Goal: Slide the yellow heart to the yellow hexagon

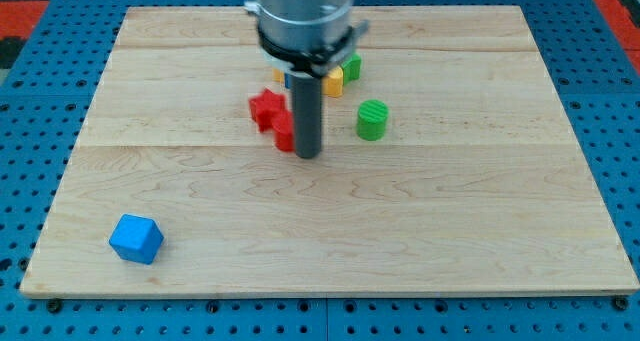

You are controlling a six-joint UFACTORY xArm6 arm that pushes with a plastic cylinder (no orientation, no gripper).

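Note:
My tip (pixel 307 155) rests on the wooden board (pixel 450 221) near its middle, right beside a red block (pixel 284 133) on its left. A red star-shaped block (pixel 266 108) lies just left of that. A yellow block (pixel 333 81) shows behind the rod, partly hidden; its shape cannot be made out. A sliver of another yellow block (pixel 278 75) peeks out to the rod's left. The arm's body hides the area above them.
A green cylinder (pixel 372 119) stands right of my tip. Another green block (pixel 352 66) sits by the yellow one, partly hidden. A blue cube (pixel 136 238) lies near the view's bottom left corner of the board.

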